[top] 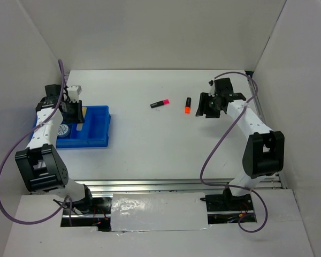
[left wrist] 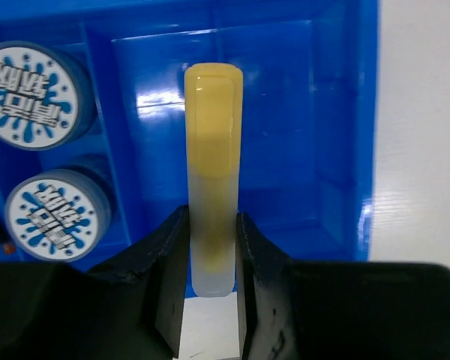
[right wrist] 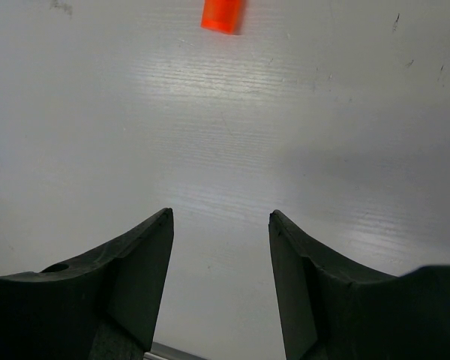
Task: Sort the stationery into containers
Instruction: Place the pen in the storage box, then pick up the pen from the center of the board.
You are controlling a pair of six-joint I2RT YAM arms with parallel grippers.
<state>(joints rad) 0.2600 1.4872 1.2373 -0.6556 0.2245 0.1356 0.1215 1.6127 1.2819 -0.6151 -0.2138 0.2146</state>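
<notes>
While the left gripper (left wrist: 210, 226) is held over the blue tray (top: 100, 121) at the left side of the tabletop (top: 150, 144), a pale yellow marker (left wrist: 212, 172) is seen clamped between its two fingers, gripped near the paler end. The marker is pointed out over a wide tray compartment; whether it touches the floor cannot be told. Two round blue-white rolls (left wrist: 31, 94) (left wrist: 51, 214) are lodged in the neighbouring compartment, one beside the other. Toward mid-tabletop, well apart from the tray, a pink marker (top: 160, 103) is noted lying flat, with an orange-black marker (top: 188, 105) near it to the right. Just beside that, the right gripper (top: 208, 106) is held well above the tabletop, fingers parted, nothing between them; only the marker's orange tip is caught in its wrist view.
</notes>
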